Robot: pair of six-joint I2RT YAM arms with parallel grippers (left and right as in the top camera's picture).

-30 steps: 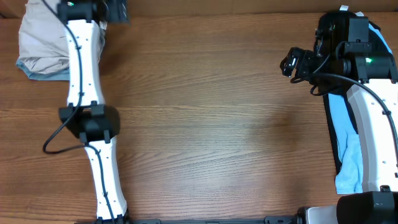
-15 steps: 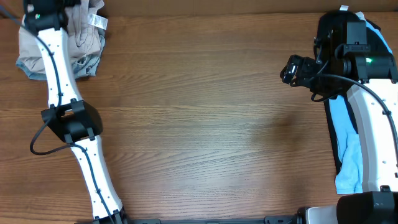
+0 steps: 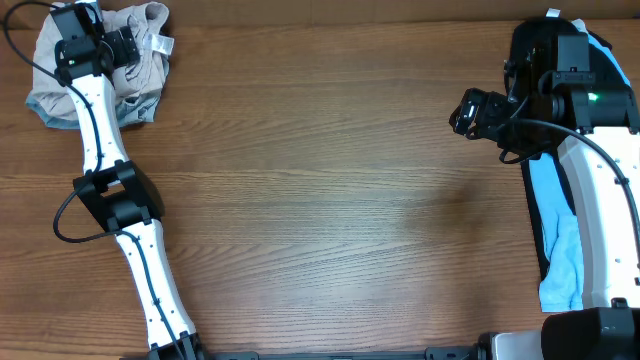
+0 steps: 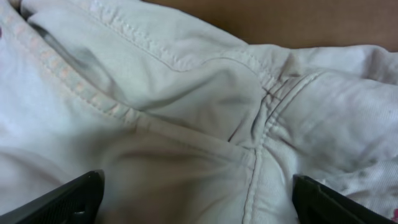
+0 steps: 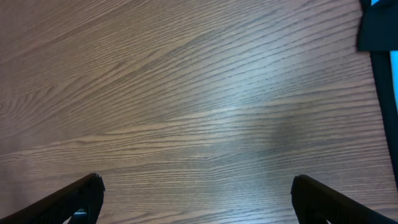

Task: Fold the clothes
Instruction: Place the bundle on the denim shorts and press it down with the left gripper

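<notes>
Over the last second the left gripper [image 4: 199,196] has swung across and settled over the crumpled khaki shorts [image 4: 205,93]. Its fingers are spread wide, and the cloth lies just beneath and between them, so a first grab looks imminent. The right gripper [image 3: 468,110] stays open over the bare table [image 3: 330,200], with the shorts well apart from its fingers.

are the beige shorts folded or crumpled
Crumpled: the beige shorts lie in a bunched heap, with seams and waistband creased unevenly in the left wrist view.
</notes>
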